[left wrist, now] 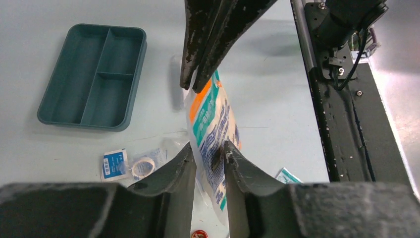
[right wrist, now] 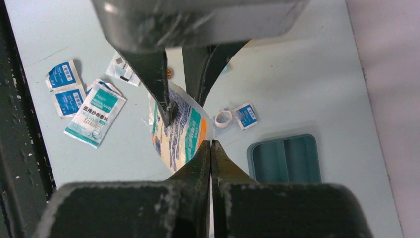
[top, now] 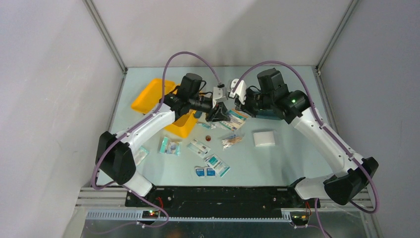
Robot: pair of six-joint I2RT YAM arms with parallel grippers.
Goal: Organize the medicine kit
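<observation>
- Top view: the medicine kit (top: 148, 99) lies open at the back left of the bench (top: 287, 168), partly under the left arm. The two arms meet just beside it. It looks like stiff, light plastic with a lid apt to swing, so it is best taken by a side wall or the rim.
- Left wrist: the left jaws are mostly closed round the lower end of a soft packet (left wrist: 213, 119), touching both faces. Whether they grip it I cannot tell. A teal tray (left wrist: 119, 64) lies apart.
- Right wrist: the right jaws are fully closed, pinching the packet's edge.
</observation>
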